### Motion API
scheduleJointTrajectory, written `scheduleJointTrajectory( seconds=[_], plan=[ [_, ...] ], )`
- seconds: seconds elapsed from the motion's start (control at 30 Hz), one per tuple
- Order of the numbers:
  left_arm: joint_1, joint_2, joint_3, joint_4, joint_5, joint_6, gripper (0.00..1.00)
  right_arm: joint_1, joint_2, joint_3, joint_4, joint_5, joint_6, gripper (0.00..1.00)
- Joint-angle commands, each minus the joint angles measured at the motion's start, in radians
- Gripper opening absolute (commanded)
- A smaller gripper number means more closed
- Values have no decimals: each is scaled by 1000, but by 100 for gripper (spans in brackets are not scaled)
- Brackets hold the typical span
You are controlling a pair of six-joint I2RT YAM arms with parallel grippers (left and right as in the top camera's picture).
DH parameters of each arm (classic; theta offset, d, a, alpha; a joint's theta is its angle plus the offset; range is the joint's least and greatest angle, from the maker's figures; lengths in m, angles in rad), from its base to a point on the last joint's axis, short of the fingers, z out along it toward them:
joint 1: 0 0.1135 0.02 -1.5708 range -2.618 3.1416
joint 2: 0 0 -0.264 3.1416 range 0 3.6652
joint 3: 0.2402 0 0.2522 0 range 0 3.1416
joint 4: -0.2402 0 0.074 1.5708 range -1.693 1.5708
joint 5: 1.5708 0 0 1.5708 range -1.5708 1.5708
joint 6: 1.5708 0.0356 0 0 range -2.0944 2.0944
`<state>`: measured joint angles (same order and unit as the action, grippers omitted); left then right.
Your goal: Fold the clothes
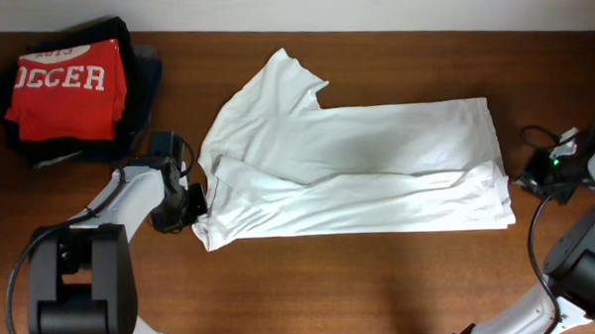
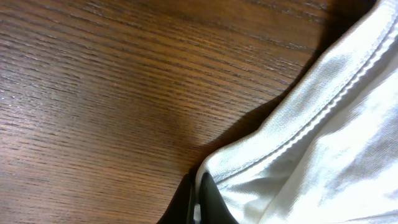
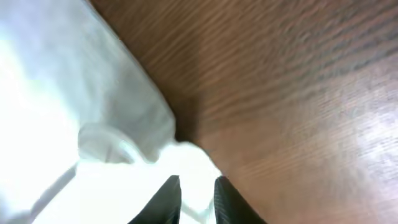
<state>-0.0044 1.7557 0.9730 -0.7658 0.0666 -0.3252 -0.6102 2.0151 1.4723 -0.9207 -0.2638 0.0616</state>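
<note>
A white T-shirt point(image 1: 357, 159), doubled lengthwise, is being spread across the middle of the wooden table point(image 1: 373, 289). Its near-left corner is being pinched by the clenched left gripper point(image 1: 195, 211). Toward the table's right edge, the right gripper is being kept partly open just beside the cloth's right end. A red printed shirt point(image 1: 67, 90) is being kept on a dark pile at the far-left corner. For a clean fold, both ends should probably be lifted together, with the hem kept taut.
</note>
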Motion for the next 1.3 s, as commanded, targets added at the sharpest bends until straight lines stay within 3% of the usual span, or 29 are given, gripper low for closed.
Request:
scheduleJointTrajectory(
  seconds=[0.0,0.43,0.8,0.9,1.07,1.1,1.2,1.27],
  plan=[
    [5,13,-23,11,-51,0,2,-5,-6,24,-35,-22,-92,23],
    [5,13,-23,11,-51,0,2,81,-6,-11,-97,17,-159,27],
    [5,13,-23,11,-44,0,2,81,-6,-94,-6,13,-159,23],
    [5,13,-23,11,-44,0,1,81,-6,-113,19,12,-159,29],
    [5,13,-23,11,-44,0,2,83,-6,-116,21,9,-159,29],
    [5,13,-23,11,-44,0,1,83,-6,-116,21,9,-159,27],
    [5,13,-23,11,-44,0,1,87,-6,-142,51,10,-159,6],
    [5,13,-23,10,-44,0,2,86,-6,-146,78,10,-159,4]
  ],
)
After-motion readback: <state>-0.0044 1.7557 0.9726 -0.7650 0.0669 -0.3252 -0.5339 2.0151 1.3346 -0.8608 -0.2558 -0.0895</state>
